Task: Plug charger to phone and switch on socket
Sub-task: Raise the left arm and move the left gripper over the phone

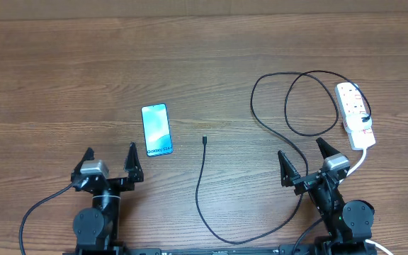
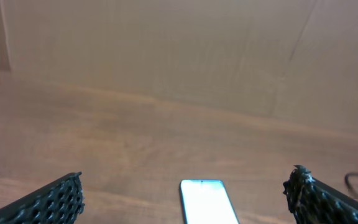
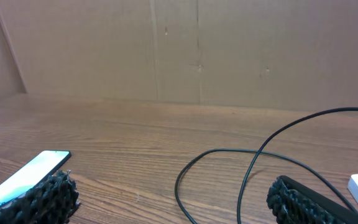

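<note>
Right, on the near left the left hand (image 1: 110,154) hovers with its jaws spread wide, holding nothing. Just ahead of it, a little to its right, the smartphone (image 1: 156,129) lies flat on the desk (image 1: 211,64), screen lit, nothing bracing it. That is the first worry: it looks slim and loose, so a push on its edge could send it sliding across the wood rather than seat the plug.

Moving to the middle, the charger cable (image 1: 198,188) runs up to its small plug tip (image 1: 204,140), well apart from the smartphone and pointing away from the arms. It is a tiny target. Pinched askew, it could twist or slip out, and it probably needs turning to meet the port.

Further right, the right hand (image 1: 300,149) is just as wide and just as empty. The cable's wide loops pass close by it, so a reach here could snag them.

At the far right sits the power strip (image 1: 355,115), with the cable crossing it. Pulling hard on the plug end could drag on that connection or shift the power strip. Whether it is firmly seated there, I cannot tell.
</note>
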Controlling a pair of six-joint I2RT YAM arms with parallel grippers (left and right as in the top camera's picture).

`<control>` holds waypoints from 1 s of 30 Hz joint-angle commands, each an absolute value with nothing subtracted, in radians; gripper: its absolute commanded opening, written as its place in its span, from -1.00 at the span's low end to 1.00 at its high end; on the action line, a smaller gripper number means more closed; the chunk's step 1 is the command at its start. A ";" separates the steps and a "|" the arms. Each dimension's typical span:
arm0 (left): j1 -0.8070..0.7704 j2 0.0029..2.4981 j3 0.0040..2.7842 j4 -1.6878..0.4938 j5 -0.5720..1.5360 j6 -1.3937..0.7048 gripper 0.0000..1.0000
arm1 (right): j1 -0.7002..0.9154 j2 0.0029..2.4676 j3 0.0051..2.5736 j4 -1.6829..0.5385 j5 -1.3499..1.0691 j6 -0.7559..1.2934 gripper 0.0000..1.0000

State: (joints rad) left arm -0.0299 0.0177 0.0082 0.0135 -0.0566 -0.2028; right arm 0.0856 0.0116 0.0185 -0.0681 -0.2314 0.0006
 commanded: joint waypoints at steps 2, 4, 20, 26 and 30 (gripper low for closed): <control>-0.021 0.009 0.005 0.073 -0.052 -0.206 1.00 | 0.089 0.006 0.008 -0.062 -0.229 0.004 1.00; -0.021 0.009 0.005 0.093 -0.052 -0.206 1.00 | 0.089 0.006 0.008 -0.062 -0.229 0.004 1.00; -0.021 0.009 0.031 0.659 -0.036 -0.207 0.99 | 0.089 0.006 0.008 -0.062 -0.229 0.004 1.00; -0.021 0.011 0.184 0.614 0.049 -0.218 0.99 | 0.089 0.006 0.008 -0.062 -0.229 0.004 1.00; -0.021 0.049 0.363 0.417 0.050 -0.217 1.00 | 0.089 0.006 0.008 -0.062 -0.229 0.004 1.00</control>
State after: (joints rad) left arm -0.0299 0.0208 0.2119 0.5117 0.0223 -0.2096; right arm 0.0856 0.0120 0.0185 -0.0685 -0.2314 0.0002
